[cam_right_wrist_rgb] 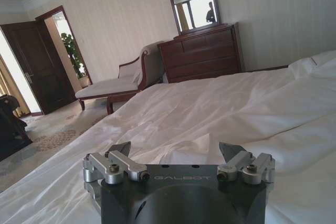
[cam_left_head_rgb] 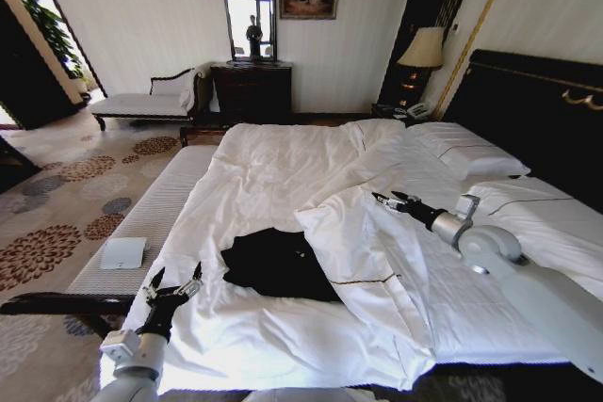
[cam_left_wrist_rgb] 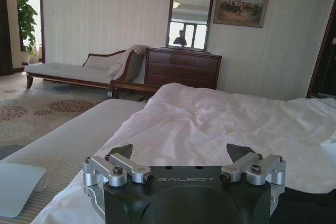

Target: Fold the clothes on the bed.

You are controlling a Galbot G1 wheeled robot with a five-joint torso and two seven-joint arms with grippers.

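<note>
black soft t-shirt crumpled on white-sheeted bed.
left claw wide beside it; right claw wide above the duvet.

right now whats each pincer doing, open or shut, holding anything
Left pincer: open, empty, over the duvet near the black T-shirt.
Right pincer: open, empty, above the folded-back duvet.
</note>
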